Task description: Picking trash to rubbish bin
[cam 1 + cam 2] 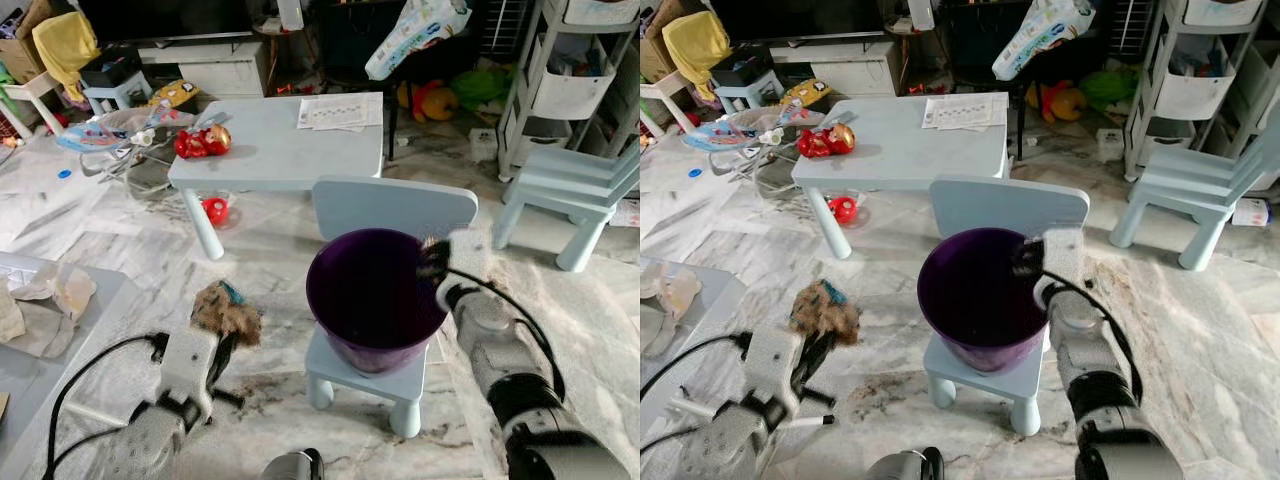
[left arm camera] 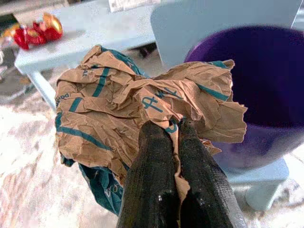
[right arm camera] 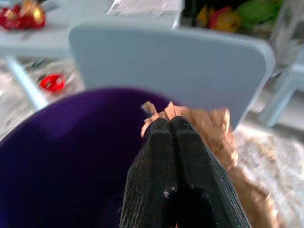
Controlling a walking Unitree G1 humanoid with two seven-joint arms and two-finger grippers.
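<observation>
A purple bin [image 1: 372, 345] stands on the seat of a small light-blue chair [image 1: 395, 205]. My left gripper [image 1: 226, 338] is to the left of the bin, above the floor, shut on a crumpled brown paper bag with teal print [image 1: 226, 312]. The left wrist view has that bag [image 2: 118, 99] bunched over the fingers [image 2: 152, 156], with the bin [image 2: 266, 71] beyond. My right gripper [image 1: 436, 268] is at the bin's right rim, shut on a scrap of brown paper [image 3: 213, 128]; the purple inside [image 3: 61, 152] lies just below it.
A light-blue table [image 1: 280, 160] behind the chair carries red toys [image 1: 203, 142] and printed sheets [image 1: 340, 110]. A red object [image 1: 215, 210] lies on the floor under it. More crumpled paper [image 1: 50, 300] sits on a grey surface at left. Another blue chair [image 1: 575, 190] and a shelf unit [image 1: 570, 70] stand at right.
</observation>
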